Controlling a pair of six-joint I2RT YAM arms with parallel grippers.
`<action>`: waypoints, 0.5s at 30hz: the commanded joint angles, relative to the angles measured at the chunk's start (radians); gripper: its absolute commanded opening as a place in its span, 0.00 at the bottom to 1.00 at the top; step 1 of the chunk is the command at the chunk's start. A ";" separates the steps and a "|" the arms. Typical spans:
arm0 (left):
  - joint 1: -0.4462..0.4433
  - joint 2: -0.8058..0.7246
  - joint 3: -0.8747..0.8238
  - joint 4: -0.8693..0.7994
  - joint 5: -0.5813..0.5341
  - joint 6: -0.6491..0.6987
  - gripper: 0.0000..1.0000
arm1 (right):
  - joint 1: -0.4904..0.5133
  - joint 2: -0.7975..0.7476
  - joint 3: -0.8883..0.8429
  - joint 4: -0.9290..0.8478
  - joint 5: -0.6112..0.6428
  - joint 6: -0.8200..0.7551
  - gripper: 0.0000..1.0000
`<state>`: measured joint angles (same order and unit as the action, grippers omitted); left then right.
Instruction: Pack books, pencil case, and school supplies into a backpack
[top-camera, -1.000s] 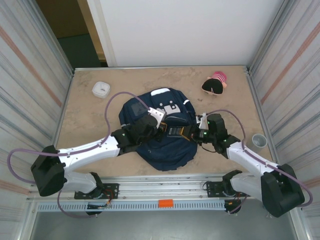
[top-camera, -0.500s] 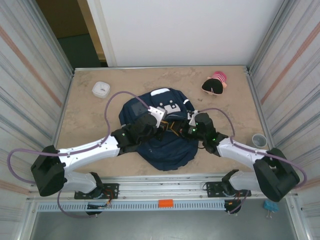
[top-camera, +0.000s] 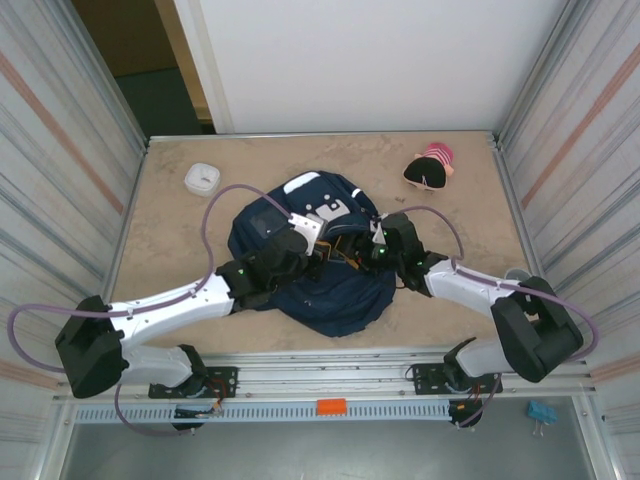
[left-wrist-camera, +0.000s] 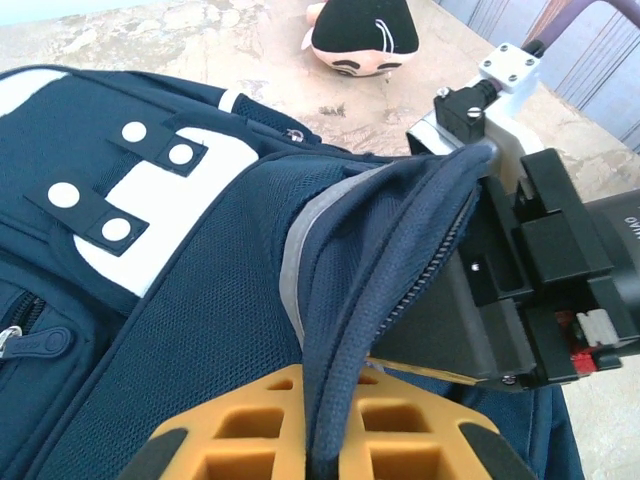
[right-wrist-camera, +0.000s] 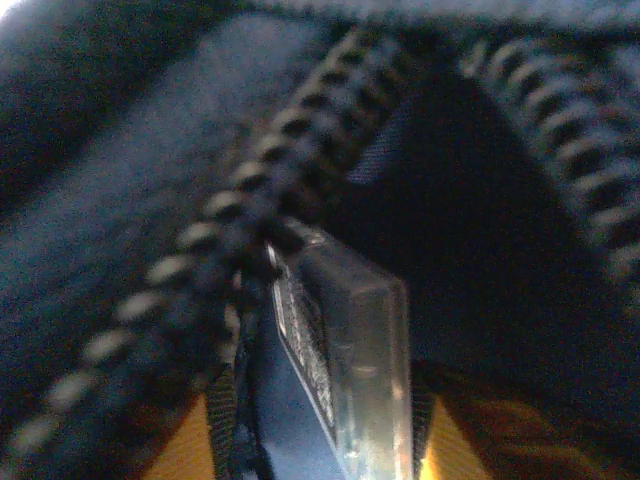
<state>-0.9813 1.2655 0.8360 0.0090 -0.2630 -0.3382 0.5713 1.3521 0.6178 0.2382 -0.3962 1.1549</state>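
Right arm (top-camera: 455, 282) deeper in navy backpack (top-camera: 335, 300) | left jaws pinch rim (left-wrist-camera: 400, 250) | right jaws letting go of slab (right-wrist-camera: 345, 360)

The navy backpack (top-camera: 335, 300) lies crumpled in the middle of the bench (top-camera: 170, 240), its white patches with dotted dark straps facing up. Its zip (left-wrist-camera: 432, 265) is undone, and one edge of the opening is lifted into a ridge. A flat dark slab (right-wrist-camera: 340, 350) with a clear rim stands edge-on between the rows of zip teeth.
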 joint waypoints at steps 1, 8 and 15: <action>0.003 -0.069 0.005 0.110 -0.034 -0.018 0.00 | -0.035 -0.087 0.015 -0.197 0.049 -0.104 0.54; 0.019 -0.065 -0.002 0.103 -0.037 -0.016 0.00 | -0.044 -0.242 0.038 -0.440 0.095 -0.239 0.52; 0.027 -0.040 -0.003 0.110 -0.019 -0.016 0.00 | -0.027 -0.336 0.003 -0.453 0.060 -0.256 0.48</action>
<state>-0.9810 1.2579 0.8291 0.0513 -0.2321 -0.3416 0.5503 1.0603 0.6285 -0.1501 -0.3637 0.9558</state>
